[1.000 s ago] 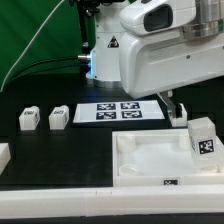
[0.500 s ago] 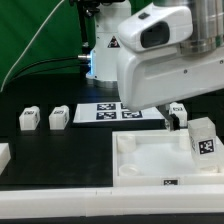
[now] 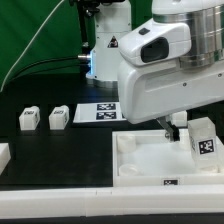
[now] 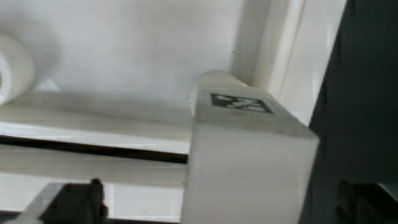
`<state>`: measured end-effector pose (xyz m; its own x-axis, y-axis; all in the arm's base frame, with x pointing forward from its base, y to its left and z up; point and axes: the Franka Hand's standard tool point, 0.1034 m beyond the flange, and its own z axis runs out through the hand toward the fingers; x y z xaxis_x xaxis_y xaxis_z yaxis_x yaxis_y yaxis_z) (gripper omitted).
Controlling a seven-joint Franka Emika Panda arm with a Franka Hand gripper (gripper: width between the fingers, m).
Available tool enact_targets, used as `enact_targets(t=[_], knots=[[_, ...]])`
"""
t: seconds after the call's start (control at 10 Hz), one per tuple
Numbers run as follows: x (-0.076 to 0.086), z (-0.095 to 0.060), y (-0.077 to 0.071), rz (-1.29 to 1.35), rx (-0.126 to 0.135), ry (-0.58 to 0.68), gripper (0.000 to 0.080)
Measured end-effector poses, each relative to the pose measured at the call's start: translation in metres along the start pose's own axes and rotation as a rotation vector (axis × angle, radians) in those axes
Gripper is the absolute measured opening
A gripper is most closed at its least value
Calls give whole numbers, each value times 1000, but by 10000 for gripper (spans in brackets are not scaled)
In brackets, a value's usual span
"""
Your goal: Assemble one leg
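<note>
The black table (image 3: 60,150) carries a white tray (image 3: 121,160), the marker board (image 3: 100,112) and three small white blocks (image 3: 29,120) (image 3: 59,117).

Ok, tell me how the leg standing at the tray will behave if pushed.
The leg looks like solid moulded plastic, so it should stay stiff and is probably light. It stands somewhat taller than wide, so a push near its top may tip it rather than slide it. The tray wall close beside it would likely stop a slide that way.

The white leg (image 4: 249,165) stands very near the camera, a small tag (image 4: 237,102) on one face, just beside the tray (image 4: 295,40) wall.
</note>
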<state>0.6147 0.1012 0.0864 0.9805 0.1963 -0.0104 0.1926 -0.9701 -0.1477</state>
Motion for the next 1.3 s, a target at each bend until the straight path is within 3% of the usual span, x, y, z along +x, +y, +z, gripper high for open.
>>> enact_targets(t=[0.7, 0.8, 0.9, 1.0, 1.1, 1.3], knots=[[-6, 1, -4, 14, 0, -8, 649], [-5, 2, -6, 11, 1, -9, 511], [-5, 3, -7, 8, 1, -10, 511], [-5, 5, -7, 7, 1, -12, 336], [-5, 5, -8, 6, 1, -12, 291], [-5, 5, -8, 19, 2, -12, 291]])
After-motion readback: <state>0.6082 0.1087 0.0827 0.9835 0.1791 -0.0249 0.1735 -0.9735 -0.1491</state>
